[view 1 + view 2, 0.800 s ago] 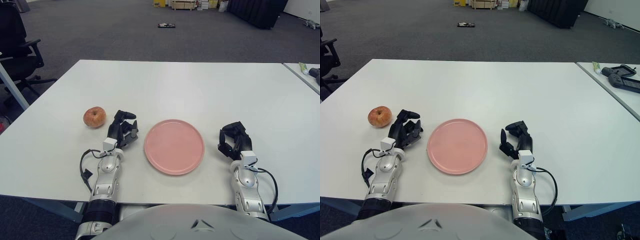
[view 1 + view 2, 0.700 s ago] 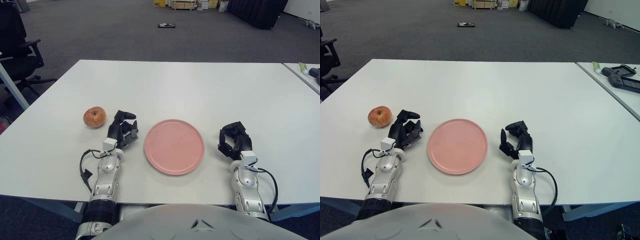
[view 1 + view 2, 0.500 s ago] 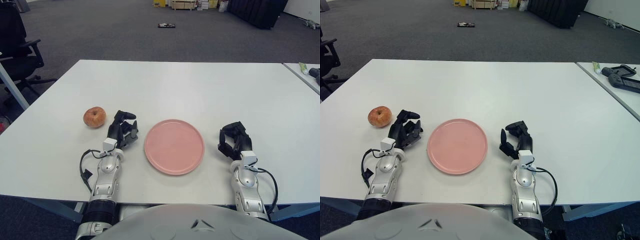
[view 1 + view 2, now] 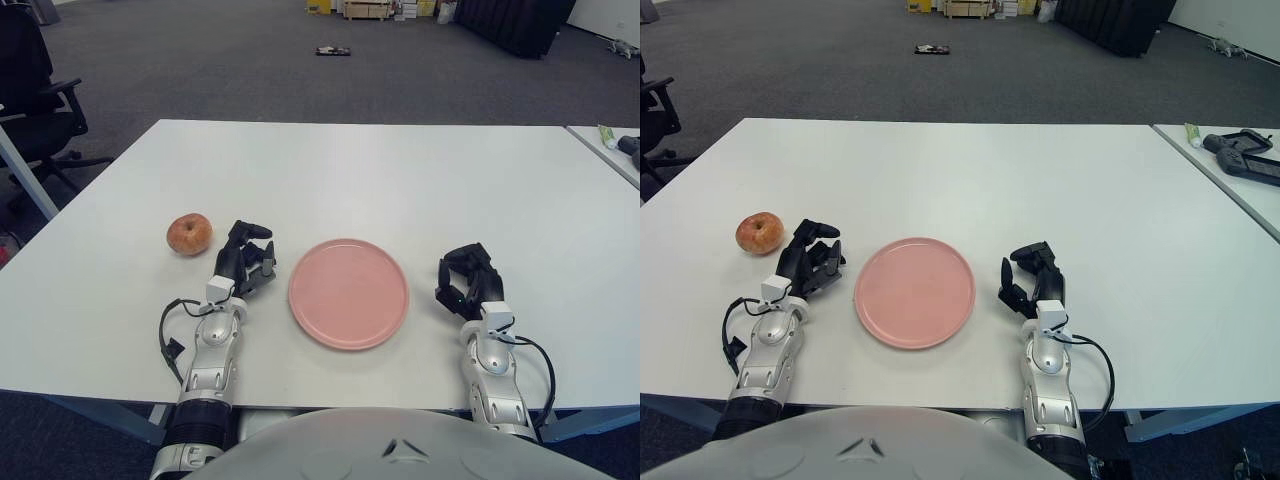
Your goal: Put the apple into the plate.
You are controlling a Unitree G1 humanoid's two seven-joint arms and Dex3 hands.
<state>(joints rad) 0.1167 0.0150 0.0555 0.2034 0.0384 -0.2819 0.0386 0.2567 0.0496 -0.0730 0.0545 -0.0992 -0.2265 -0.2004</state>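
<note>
A red-orange apple sits on the white table, left of a pink plate that holds nothing. My left hand shows between the apple and the plate, a short way right of the apple and apart from it, its fingers curled around nothing. My right hand shows just right of the plate, its fingers curled too and holding nothing.
A second table at the far right carries a green tube and dark devices. A black office chair stands at the left beyond the table. Boxes and a dark object lie far off on the carpet.
</note>
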